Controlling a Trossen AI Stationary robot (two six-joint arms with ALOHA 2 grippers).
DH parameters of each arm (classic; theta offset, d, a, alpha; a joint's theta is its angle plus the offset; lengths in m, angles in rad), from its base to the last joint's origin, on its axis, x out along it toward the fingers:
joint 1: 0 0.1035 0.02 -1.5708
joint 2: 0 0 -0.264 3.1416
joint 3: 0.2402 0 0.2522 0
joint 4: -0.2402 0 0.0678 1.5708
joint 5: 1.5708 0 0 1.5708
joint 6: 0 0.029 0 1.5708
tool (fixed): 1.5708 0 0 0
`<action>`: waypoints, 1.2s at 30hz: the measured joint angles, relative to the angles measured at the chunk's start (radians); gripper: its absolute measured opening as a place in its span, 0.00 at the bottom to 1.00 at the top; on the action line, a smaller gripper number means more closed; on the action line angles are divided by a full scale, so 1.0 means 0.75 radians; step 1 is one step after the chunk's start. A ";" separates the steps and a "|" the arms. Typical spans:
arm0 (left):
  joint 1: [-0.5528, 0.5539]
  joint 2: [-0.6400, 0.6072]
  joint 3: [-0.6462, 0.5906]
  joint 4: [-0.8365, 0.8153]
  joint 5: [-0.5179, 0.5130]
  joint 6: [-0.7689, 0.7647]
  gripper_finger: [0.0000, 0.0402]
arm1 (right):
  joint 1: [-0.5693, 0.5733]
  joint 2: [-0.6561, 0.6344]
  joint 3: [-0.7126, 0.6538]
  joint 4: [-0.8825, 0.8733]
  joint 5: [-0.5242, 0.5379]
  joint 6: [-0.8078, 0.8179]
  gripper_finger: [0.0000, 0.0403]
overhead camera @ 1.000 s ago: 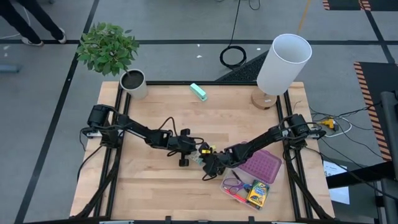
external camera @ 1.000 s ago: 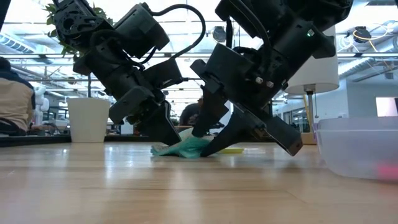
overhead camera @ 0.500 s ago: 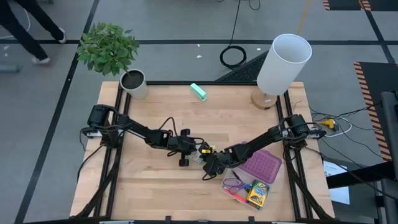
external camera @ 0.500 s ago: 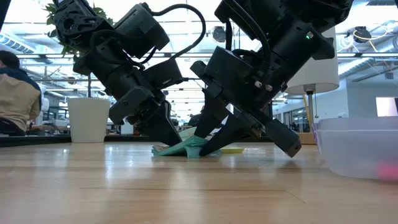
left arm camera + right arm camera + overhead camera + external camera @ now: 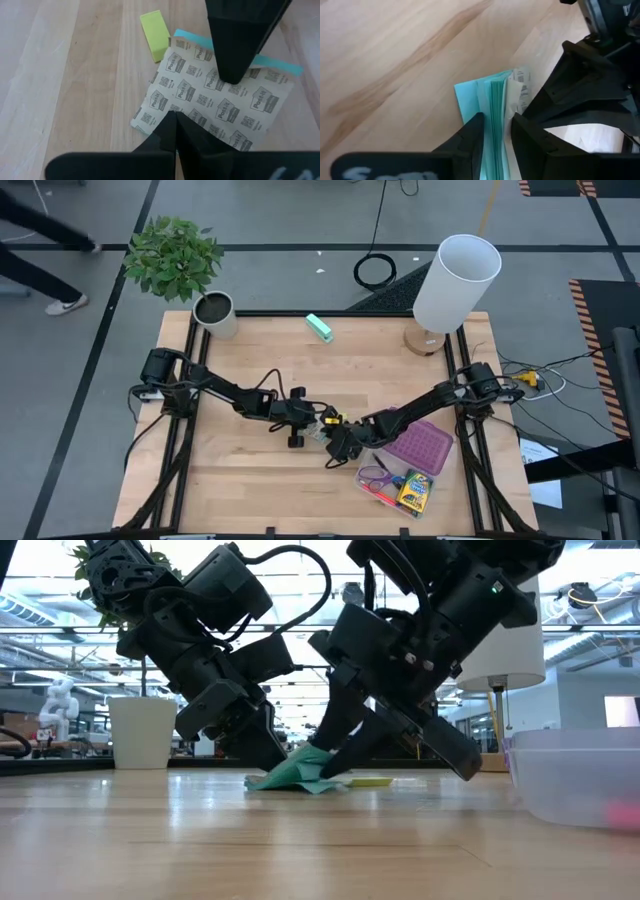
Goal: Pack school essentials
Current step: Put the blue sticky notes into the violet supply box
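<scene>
The right gripper [image 5: 495,132] is nearly closed, pinching the teal sticky-note pad [image 5: 492,102] by its edge to lift it. Beyond the pad, the left gripper [image 5: 200,100] pins it down, fingers spread. Just past it lies the yellow eraser [image 5: 155,29]. Compared with before, the pad has tilted higher.

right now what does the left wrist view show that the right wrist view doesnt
Only the left wrist view shows the sticky-note pad's printed backing sheet face-on, lying on the wood, and the small yellow eraser beside it.

Only the right wrist view shows the pad edge-on: the stack of teal sheets between the right gripper fingers.

Both show the same teal pad on the wooden table, with the other arm's gripper at it; the left gripper is at the backing sheet's edge.
</scene>
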 joint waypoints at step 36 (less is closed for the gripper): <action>-0.045 -0.009 -0.004 0.068 -0.200 0.032 0.28 | 0.001 -0.007 0.000 -0.007 -0.042 0.024 0.21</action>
